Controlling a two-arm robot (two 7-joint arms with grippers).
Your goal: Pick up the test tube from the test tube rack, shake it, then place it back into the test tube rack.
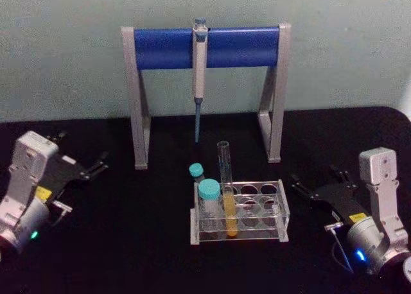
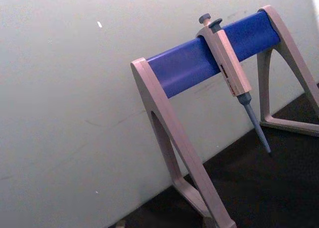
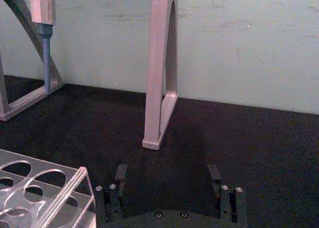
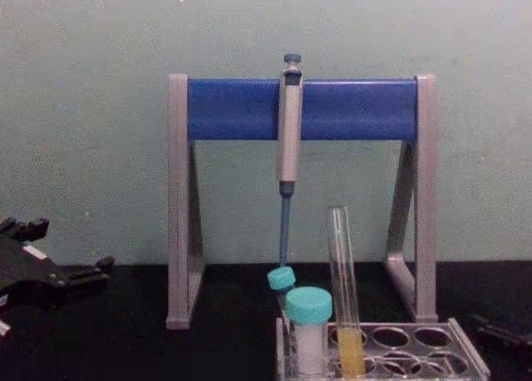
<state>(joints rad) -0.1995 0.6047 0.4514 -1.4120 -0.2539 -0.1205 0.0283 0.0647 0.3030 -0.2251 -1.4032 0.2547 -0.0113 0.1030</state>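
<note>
The test tube [image 1: 225,172], tall clear glass with yellow liquid in its lower part, stands upright in the front row of the clear test tube rack [image 1: 280,201], toward its left end. In the chest view the test tube [image 4: 341,273] rises well above the test tube rack [image 4: 465,358]. My left gripper [image 1: 82,148] is held open above the black table, far left of the rack. At the right, my right gripper [image 1: 314,174] also lies open, pointing toward the rack's right end. In the right wrist view the right gripper [image 3: 168,172] has nothing between its spread fingers, with the rack's corner [image 3: 75,188] beside it.
A grey-and-blue pipette stand [image 1: 160,47] stands behind the rack with a pipette [image 1: 199,69] hanging from its bar. A large teal-capped vial [image 1: 209,198] sits in the rack left of the tube. A smaller teal-capped vial [image 1: 196,172] is behind it. A pale wall closes the back.
</note>
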